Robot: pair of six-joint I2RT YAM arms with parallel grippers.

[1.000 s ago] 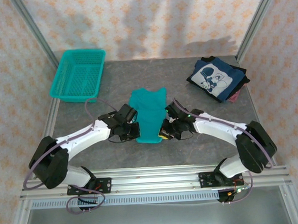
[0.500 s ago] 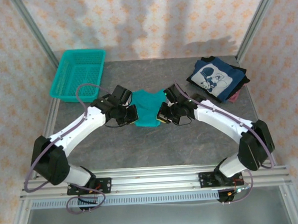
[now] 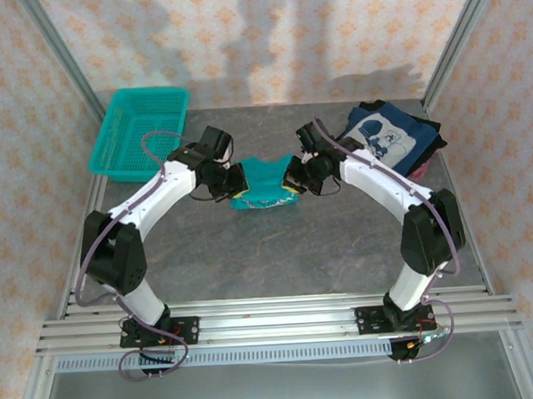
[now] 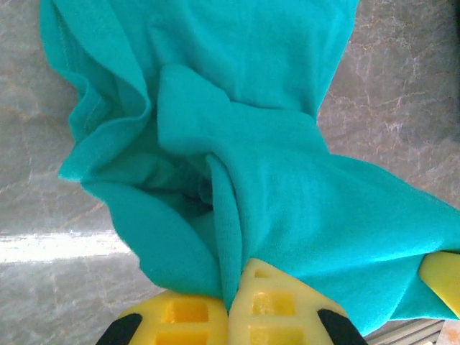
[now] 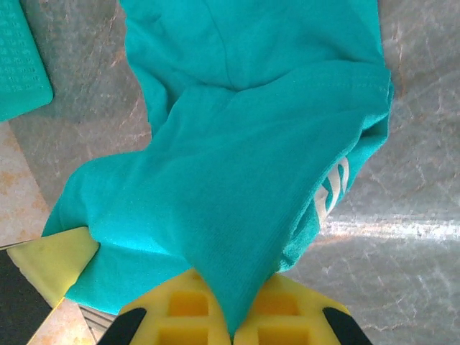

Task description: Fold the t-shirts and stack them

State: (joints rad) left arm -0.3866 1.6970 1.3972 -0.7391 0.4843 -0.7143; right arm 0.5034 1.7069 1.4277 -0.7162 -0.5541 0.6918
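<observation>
On the grey table (image 3: 278,252), my left gripper (image 3: 238,182) and right gripper (image 3: 291,178), each clamped on the teal t-shirt (image 3: 264,177) mid-table, have carried its near hem far; this fold looks nearly laid.

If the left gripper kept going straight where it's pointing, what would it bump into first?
The teal t-shirt it is pinching bunches in front of the left gripper, so cloth comes first. Behind that, probably the table, though depth is unclear.
</observation>
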